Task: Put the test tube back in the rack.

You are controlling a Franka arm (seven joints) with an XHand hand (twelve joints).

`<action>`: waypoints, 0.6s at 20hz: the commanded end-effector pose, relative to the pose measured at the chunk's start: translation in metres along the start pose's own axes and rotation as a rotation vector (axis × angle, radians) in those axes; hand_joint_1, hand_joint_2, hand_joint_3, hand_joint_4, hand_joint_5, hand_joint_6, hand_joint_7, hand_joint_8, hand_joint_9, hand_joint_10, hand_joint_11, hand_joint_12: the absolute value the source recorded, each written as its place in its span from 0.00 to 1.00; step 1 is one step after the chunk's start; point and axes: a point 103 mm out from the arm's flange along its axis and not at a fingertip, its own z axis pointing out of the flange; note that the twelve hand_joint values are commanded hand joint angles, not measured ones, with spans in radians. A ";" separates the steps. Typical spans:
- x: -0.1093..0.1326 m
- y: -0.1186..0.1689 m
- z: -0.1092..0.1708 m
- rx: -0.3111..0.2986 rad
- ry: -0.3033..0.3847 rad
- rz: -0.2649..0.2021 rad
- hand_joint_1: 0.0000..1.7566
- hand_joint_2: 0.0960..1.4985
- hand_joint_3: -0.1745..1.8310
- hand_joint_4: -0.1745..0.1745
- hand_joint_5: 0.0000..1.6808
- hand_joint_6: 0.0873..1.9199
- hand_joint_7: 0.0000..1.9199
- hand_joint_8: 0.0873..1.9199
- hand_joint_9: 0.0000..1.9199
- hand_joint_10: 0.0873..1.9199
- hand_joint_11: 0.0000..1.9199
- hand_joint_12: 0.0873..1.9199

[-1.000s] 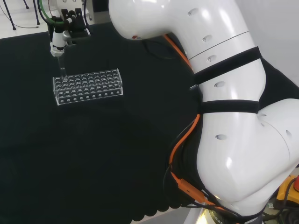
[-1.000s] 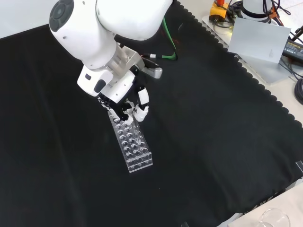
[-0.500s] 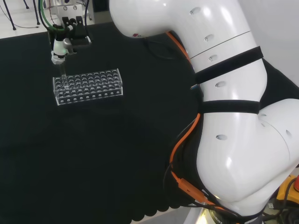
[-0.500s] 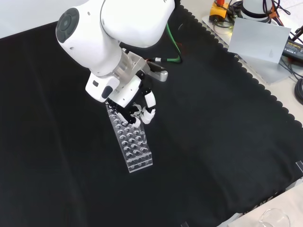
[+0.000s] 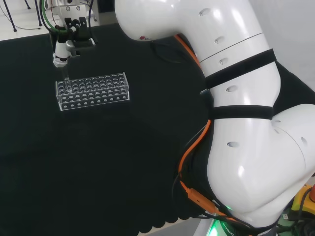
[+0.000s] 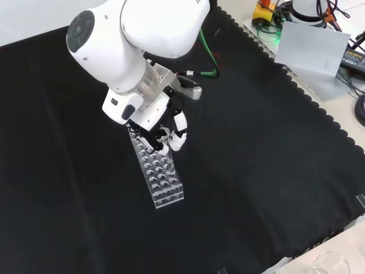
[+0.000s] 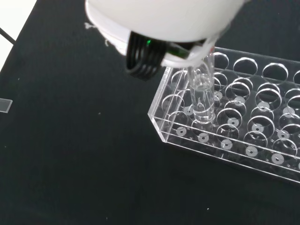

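A clear test tube [image 7: 202, 96] stands upright with its lower end inside a hole near one corner of the clear plastic rack [image 7: 262, 145]. Its upper end runs up behind the blurred white part of the hand [image 7: 159, 18]. In the head view the hand [image 5: 62, 48] hangs just above the rack's [image 5: 93, 91] left end, with the tube [image 5: 64, 73] reaching down from its curled fingers into the rack. In the front view the hand [image 6: 169, 136] sits over the rack's [image 6: 162, 184] far end, below the arm's big white link.
The black cloth [image 6: 256, 171] lies bare around the rack. Grey and yellow equipment with cables [image 6: 311, 43] stands off the cloth at the front view's top right. A clear glass vessel [image 6: 329, 264] shows at that view's bottom right corner.
Over the last second the hand came down and shifted a little over the rack's end with the tube, whose tip now sits in a hole. It has barely moved in the last half second.
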 end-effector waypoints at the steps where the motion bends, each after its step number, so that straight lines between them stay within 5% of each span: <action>1: 0.002 0.002 -0.013 -0.023 0.000 -0.006 0.71 0.31 0.46 0.00 0.92 0.05 0.94 0.19 0.83 0.36 0.70 0.50; 12: 0.003 0.001 -0.005 -0.006 0.001 -0.006 0.71 0.31 0.46 0.00 0.92 0.05 0.94 0.19 0.83 0.37 0.70 0.50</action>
